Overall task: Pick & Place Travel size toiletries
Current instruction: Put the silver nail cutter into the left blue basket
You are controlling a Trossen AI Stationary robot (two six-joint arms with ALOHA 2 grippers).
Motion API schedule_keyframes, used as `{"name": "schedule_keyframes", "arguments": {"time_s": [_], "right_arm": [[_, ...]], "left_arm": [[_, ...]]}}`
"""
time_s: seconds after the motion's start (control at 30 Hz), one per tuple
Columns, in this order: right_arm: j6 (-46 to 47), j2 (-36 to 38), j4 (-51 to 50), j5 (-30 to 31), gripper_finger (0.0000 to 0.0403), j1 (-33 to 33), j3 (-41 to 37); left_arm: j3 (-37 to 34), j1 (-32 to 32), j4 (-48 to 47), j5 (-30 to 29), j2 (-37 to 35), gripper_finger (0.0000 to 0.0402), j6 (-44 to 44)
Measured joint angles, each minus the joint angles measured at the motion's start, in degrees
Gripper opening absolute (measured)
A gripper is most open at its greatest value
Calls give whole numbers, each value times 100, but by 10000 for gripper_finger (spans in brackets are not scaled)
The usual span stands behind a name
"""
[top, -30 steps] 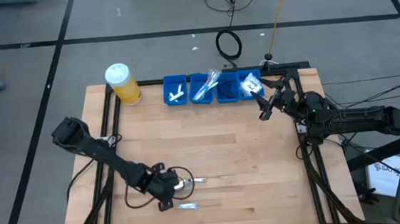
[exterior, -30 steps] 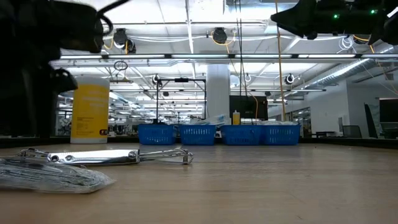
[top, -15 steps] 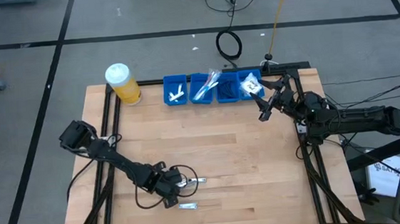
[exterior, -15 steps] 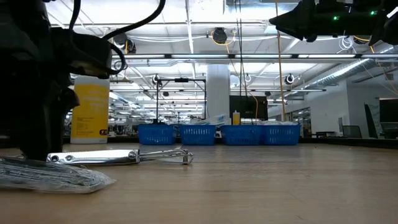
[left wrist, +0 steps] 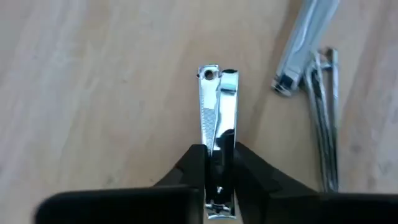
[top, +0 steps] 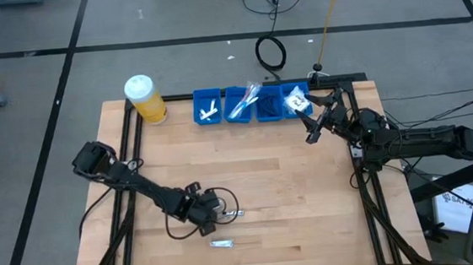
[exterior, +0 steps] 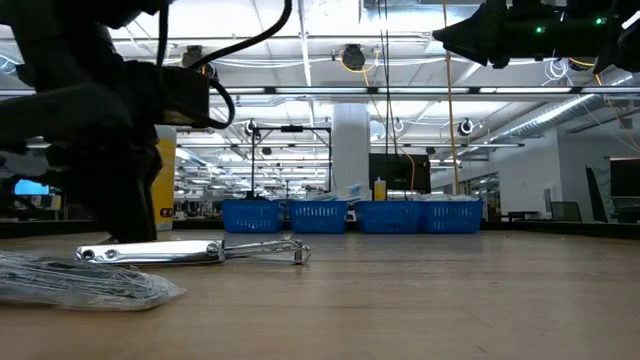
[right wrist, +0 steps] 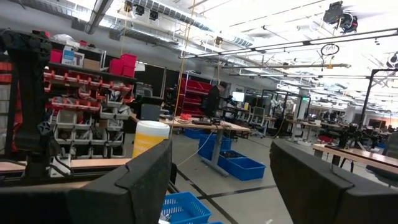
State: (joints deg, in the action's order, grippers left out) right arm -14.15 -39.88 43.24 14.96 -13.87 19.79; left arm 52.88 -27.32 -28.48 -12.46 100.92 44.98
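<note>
- A yellow white-capped jar (top: 145,99) stands upright at the far left corner of the wooden surface (top: 309,194).
- Four blue bins (top: 207,107) sit in a row just beside it.
- A black cable coil (top: 270,52) lies on the floor beyond.

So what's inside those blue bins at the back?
The blue bins hold small toiletries: a white piece in the leftmost, toothbrushes next, and a white packet at the right. The third bin's contents are too dark to tell.

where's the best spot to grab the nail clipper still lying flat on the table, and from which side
Judging by its pose, take the second nail clipper across its narrow width near mid-body, coming straight down from above: it lies flat on the table, so only its thin long edges offer opposing faces. The left gripper already pinches another nail clipper this way.
</note>
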Motion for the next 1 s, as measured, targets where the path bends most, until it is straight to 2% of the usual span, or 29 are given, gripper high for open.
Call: {"name": "schedule_keyframes", "arguments": {"time_s": [0.07, 0.17, 0.43, 0.8, 0.9, 1.0], "right_arm": [[1, 0, -1, 0, 256, -2, 0], [0, 0, -2, 0, 256, 0, 0], [2, 0, -21, 0, 256, -2, 0], [2, 0, -23, 0, 256, -2, 0], [39, 2, -22, 0, 256, -1, 0], [50, 2, -22, -2, 256, 0, 0]], "left_arm": [[0, 49, -1, -4, 0, 26, 15], [0, 97, 12, -42, 0, 26, 20], [-44, 122, 85, -740, -164, 28, -625], [-24, 281, 593, -2122, -1302, 28, -1592], [-17, 508, 604, -2559, -1666, 28, -1870], [-17, 879, 642, -2717, -2034, 28, -2217]]}}
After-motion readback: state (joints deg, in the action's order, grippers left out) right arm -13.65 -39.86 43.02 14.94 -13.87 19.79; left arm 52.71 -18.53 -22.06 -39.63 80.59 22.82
